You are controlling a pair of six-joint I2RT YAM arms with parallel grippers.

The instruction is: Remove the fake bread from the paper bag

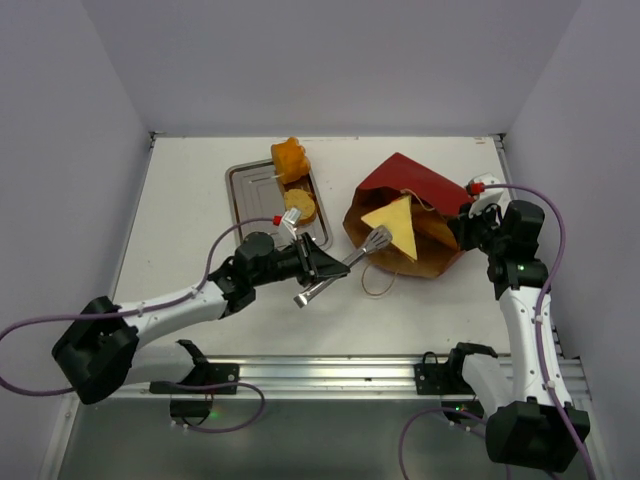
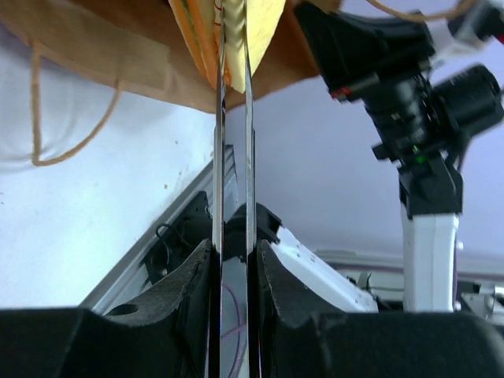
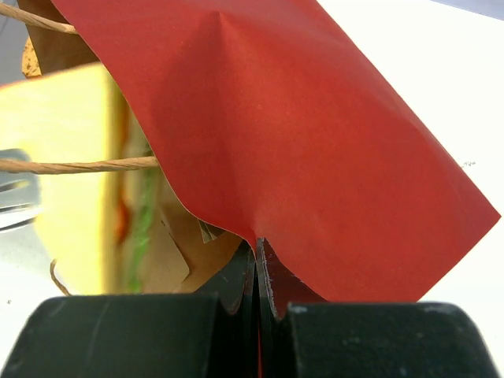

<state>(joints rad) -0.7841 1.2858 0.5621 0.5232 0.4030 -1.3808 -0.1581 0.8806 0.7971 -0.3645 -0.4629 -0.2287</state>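
The paper bag (image 1: 420,185), red outside and brown inside, lies on its side with its mouth facing the front. My left gripper (image 1: 318,268) is shut on silver tongs (image 1: 350,260), and the tongs pinch a pale yellow bread wedge (image 1: 395,222) at the bag's mouth. In the left wrist view the tong blades (image 2: 233,157) run up from my gripper (image 2: 234,260) to the wedge (image 2: 260,24). My right gripper (image 1: 462,230) is shut on the bag's red edge (image 3: 315,134); the pinch shows in its own wrist view (image 3: 258,260), with the wedge (image 3: 71,157) to the left.
A silver metal tray (image 1: 240,190) at the back left holds an orange-brown bun (image 1: 290,158) and a round slice (image 1: 299,205). A loop handle (image 1: 378,285) of the bag lies on the table in front of its mouth. Walls enclose the table on three sides.
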